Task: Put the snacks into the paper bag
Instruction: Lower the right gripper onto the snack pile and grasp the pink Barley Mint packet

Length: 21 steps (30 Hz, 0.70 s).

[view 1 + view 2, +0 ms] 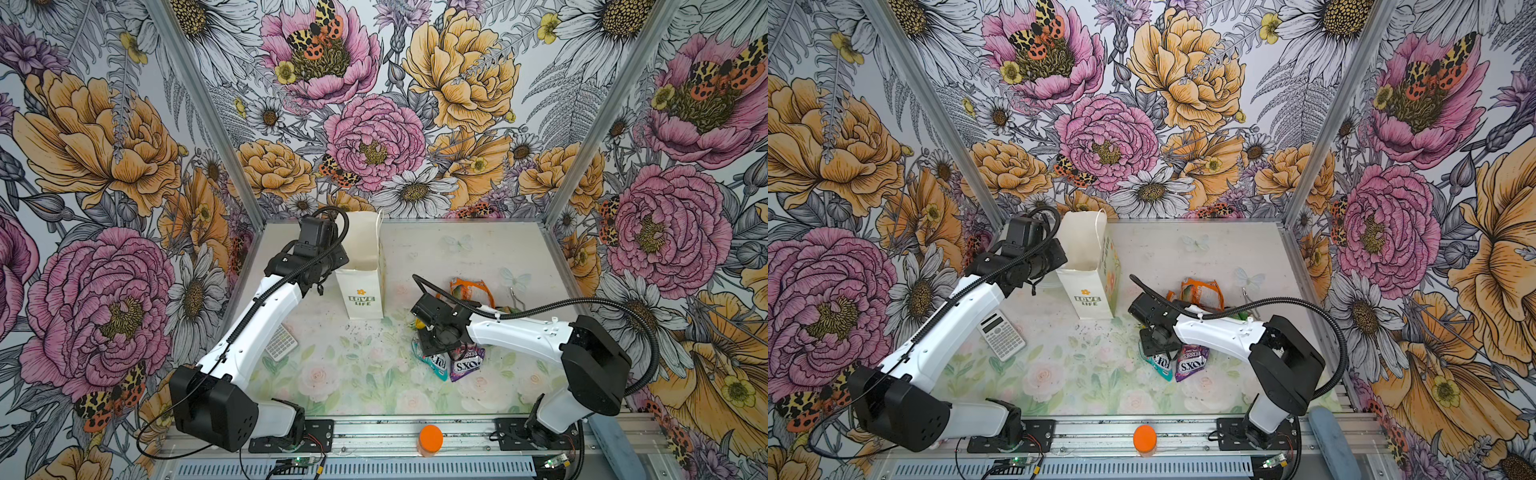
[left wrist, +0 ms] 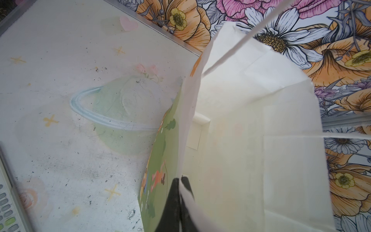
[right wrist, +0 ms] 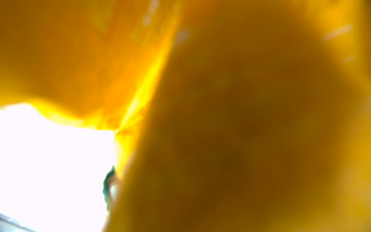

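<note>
Nearest stands the jar (image 1: 430, 438), which is no part of the job. Beyond it the purple packet (image 1: 467, 363) and the teal packet (image 1: 434, 365) lie touching, just on the near side of the right pincer (image 1: 429, 334), which points down among them. The right wrist view is all yellow blur, so the yellow packet (image 3: 241, 120) probably sits right up at the fingers. Whether that pincer is spread or pinching I cannot tell. Just behind it lies the crumpled orange packet (image 1: 471, 291). All these packets look light, soft, crinkly and slick, so a pinch on a flat sealed edge or a raised fold should hold better than one on the puffed middle. Farthest back, to the left of the packets with a gap between, the bag (image 1: 360, 291) stands upright and open. It looks thin and easy to tip. The left pincer (image 2: 181, 178) is pressed together on the bag's rim wall, steadying it.
</note>
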Available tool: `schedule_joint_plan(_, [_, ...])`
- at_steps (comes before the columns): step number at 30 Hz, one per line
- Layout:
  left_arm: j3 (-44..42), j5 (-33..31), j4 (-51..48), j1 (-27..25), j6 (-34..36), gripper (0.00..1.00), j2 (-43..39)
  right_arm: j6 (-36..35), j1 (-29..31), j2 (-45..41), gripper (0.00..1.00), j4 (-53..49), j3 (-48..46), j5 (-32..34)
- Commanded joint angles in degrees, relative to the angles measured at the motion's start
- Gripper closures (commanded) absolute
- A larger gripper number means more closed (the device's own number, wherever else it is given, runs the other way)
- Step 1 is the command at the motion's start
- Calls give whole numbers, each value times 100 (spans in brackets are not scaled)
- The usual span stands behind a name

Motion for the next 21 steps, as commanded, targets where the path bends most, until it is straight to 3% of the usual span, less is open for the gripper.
schedule_joint_plan(1, [35, -128, 113, -35, -89, 100, -35, -271, -36, -312, 62, 16, 58, -247])
schedule_joint_plan(8, [17, -65, 152, -44, -104, 100, -44, -769, -53, -568, 63, -291, 332, -536])
schedule_joint_plan(12, [28, -63, 152, -51, -80, 100, -35, -1046, -133, -766, 62, -517, 553, -320])
schedule_joint_plan(21, [-12, -78, 153, -79, -61, 100, -103, -1318, -935, -736, 62, -523, 696, -538])
